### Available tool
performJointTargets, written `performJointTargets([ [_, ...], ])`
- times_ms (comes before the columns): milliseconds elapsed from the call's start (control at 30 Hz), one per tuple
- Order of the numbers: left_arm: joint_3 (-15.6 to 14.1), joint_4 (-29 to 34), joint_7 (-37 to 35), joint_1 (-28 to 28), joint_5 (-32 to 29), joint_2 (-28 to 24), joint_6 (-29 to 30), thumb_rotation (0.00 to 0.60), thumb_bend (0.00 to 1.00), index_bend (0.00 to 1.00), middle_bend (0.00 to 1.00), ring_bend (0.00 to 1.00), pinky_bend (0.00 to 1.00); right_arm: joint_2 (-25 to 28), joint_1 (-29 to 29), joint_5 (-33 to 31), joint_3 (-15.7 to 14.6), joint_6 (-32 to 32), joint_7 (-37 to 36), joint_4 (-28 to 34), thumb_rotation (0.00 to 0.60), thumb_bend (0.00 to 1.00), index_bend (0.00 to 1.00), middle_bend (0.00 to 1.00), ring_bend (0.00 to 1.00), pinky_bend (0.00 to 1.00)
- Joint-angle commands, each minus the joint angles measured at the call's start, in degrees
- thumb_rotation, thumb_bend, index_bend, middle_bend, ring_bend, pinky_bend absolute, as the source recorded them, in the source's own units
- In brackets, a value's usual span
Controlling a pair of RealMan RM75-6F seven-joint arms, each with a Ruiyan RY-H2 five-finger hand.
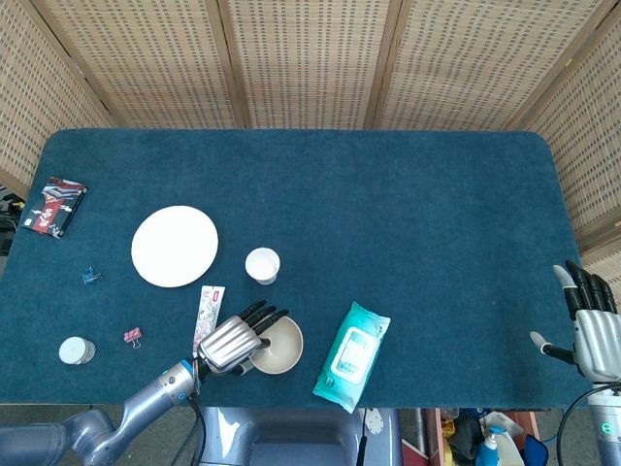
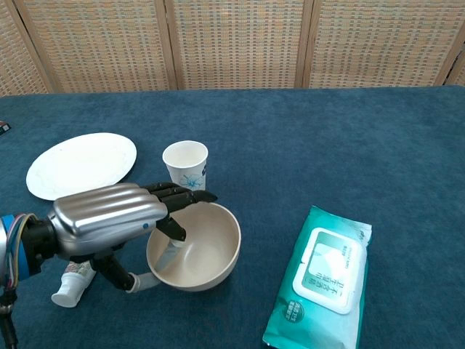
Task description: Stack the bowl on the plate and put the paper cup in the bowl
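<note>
wet-wipes pack (image 1: pixel 350 355): flat near front edge of blue worktop (image 1: pixel 408 214) | small tube (image 2: pixel 71 283): lying front left | red-black packet (image 1: pixel 54 206): far left | pink clip (image 1: pixel 133 336), blue clip (image 1: pixel 91 276), round white jar (image 1: pixel 74 349): left
</note>
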State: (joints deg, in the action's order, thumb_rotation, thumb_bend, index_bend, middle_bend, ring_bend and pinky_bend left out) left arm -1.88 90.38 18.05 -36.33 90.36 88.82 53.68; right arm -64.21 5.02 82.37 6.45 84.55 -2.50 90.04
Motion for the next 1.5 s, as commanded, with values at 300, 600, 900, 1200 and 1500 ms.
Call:
performJointTargets([
  [300,3.2,2.4,-1.0,-1.2,-1.0,-4.1,1.8,0.6,0.37,0.69,0.0,0.0,0.0,0.1,0.0,0.1,-0.1,0.0,-0.1,0.1,0.6,0.15,0.0,0.0,0.0,0.0],
  [600,7.5,6.9,-1.5,-2.5,-3.0,-11.6,3.4,0.6,0.37,0.69,0.0,0.0,0.0,0.1,0.0,0.1,-0.1,-0.2,-0.1,0.1,0.6,0.15,0.0,0.0,0.0,0.0],
  [900,10.1,5.8,-3.8,-2.1,-7.8,-21.5,3.1,0.6,0.37,0.69,0.0,0.0,0.0,0.0,0.1,0.7,-0.4,-0.2,0.5,0.4,0.6,0.15,0.0,0.0,0.0,0.0],
  [1200,10.0,-3.8,-6.7,-1.7,-15.3,-22.3,-0.7,0.6,0.37,0.68,0.0,0.0,0.0,-0.2,0.2,0.9,-0.5,-0.3,1.2,0.6,0.6,0.15,0.0,0.0,0.0,0.0],
  [1500,9.1,-14.5,-8.8,-2.1,-20.3,-15.7,-4.8,0.6,0.37,0.69,0.0,0.0,0.0,-0.3,0.4,0.7,-0.5,-0.6,1.1,0.5,0.6,0.15,0.0,0.0,0.0,0.0],
])
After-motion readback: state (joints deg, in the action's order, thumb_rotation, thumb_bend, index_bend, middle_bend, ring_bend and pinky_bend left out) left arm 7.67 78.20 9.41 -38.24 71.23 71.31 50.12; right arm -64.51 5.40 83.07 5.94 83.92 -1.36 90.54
